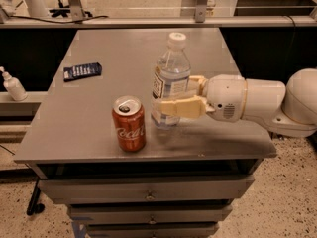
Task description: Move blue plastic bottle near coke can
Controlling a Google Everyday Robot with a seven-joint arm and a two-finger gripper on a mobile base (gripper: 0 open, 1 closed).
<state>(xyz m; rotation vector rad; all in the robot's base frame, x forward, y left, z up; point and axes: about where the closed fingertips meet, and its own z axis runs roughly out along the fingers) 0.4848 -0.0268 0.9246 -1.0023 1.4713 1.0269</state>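
The blue plastic bottle (170, 78) is clear with a white cap and a white-and-blue label. It stands upright at the front middle of the grey table (99, 108), its base at or just above the top. My gripper (174, 99) comes in from the right and is shut on the bottle's lower body. The near finger (181, 108) lies across the front of the bottle. The red coke can (129, 123) stands upright just left of the bottle, a small gap apart, near the table's front edge.
A dark flat packet (82, 71) lies at the table's back left. A small white pump bottle (12, 85) stands on a ledge off the left side. A metal rail (148, 21) runs behind the table. Drawers (148, 195) sit under the front edge.
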